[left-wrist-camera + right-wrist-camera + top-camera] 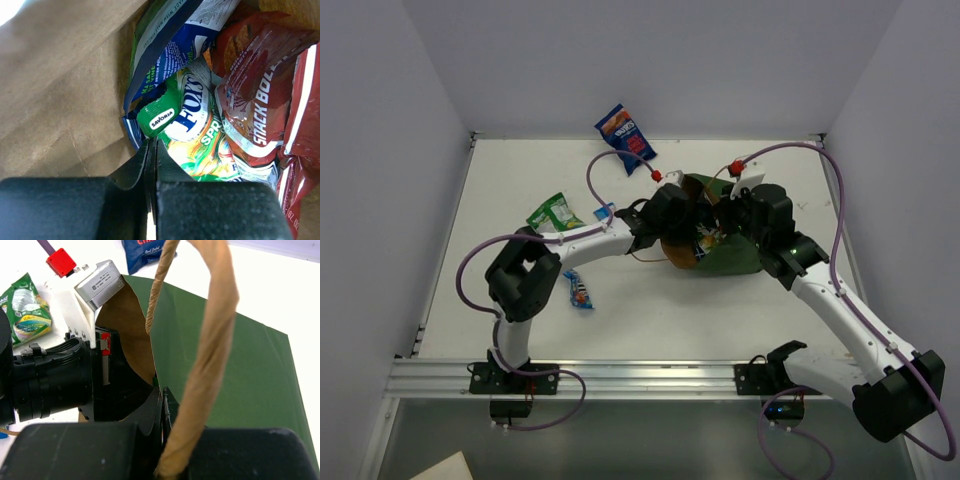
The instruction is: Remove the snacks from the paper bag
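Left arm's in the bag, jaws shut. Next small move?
Probably ease the left gripper straight back out of the paper bag: its jaws are shut at the green-orange packet's edge, and the right gripper holds the bag's rim. Grip looks unconfirmed.

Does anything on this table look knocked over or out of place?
Yes: the paper bag lies on its side, not upright, with the left tool inside its mouth among the snacks. The right tool pinches the bag's rim.
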Motion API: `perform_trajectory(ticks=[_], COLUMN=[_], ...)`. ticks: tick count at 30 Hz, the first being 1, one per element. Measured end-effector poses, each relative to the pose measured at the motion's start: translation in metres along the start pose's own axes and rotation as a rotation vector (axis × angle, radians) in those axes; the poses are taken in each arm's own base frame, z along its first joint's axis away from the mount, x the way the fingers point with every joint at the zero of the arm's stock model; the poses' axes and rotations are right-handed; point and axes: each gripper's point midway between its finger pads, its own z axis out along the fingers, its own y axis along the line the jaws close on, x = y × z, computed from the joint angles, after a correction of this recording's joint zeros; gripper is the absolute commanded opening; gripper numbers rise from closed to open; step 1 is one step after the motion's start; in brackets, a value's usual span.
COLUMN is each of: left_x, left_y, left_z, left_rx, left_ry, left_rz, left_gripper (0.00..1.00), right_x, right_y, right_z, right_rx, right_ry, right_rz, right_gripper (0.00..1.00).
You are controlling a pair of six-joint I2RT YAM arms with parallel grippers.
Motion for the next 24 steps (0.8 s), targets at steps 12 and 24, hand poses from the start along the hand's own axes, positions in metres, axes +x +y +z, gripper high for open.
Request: perform_trajectory(ticks=[12,24], left_x=[-0.083,-0.062], left_y=[-0.008,0.004], left_z=[-0.114,-0.115], left_rx=[0.036,0.092], left_ry=[-0.217,-0.126], left_rz=[0.067,0.032], left_gripper=[0.0,0.55], right_x=[-0.001,-0.002], right_y=[-0.01,-0.012], right_z=[0.0,0.0], right_rx=[0.061,0.074], right_ry=[-0.008,-0.01], right_rz=[0.015,0.027], right_gripper=[0.0,0.0])
